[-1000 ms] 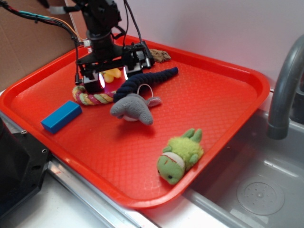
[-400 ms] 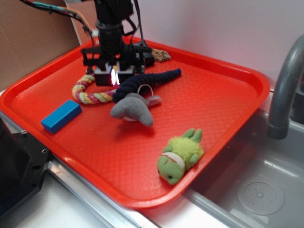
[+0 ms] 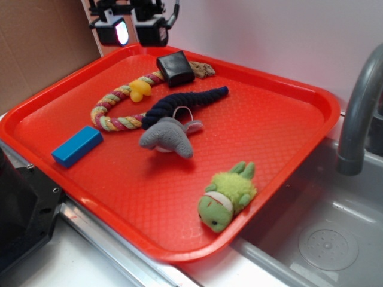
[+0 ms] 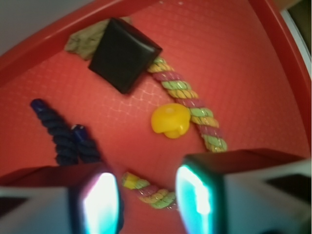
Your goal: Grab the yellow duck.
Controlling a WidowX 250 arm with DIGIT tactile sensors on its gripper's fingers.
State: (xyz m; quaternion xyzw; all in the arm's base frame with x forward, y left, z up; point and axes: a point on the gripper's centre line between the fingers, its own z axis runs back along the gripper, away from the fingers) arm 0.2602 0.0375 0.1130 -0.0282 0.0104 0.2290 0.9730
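Since the earlier frames, the gripper (image 3: 129,31) has been raised from low over the rope to the top edge of the exterior view, above the far left rim of the red tray (image 3: 287,143), and nothing has been carried up with it. The yellow duck (image 3: 140,90) is left lying on the tray floor, touching the multicoloured braided rope (image 3: 114,107) on the inner side of its curve. The jaws are seen spread apart, with an empty gap between the two lit pads (image 3: 121,33). In the wrist view the gripper (image 4: 147,201) fills the lower edge, and the duck (image 4: 169,120) is seen beyond the fingertips, roughly in line with the gap and slightly toward the right pad (image 4: 191,196), well clear of both. The rope (image 4: 190,106) is seen running past the duck's right side and curving back under the pads. A black square block (image 3: 175,67) rests on the far end of the rope, just beyond the duck, partly over a brown scrap (image 3: 203,70). A dark blue braided toy (image 3: 185,102) lies beside the duck toward the tray's middle, with a grey plush (image 3: 167,137) at its near end. A blue block (image 3: 76,146) sits near the left rim, and a yellow-green plush turtle (image 3: 227,195) lies near the right front edge, well apart from the duck. A grey faucet (image 3: 356,113) stands over the sink (image 3: 323,239) at the right.
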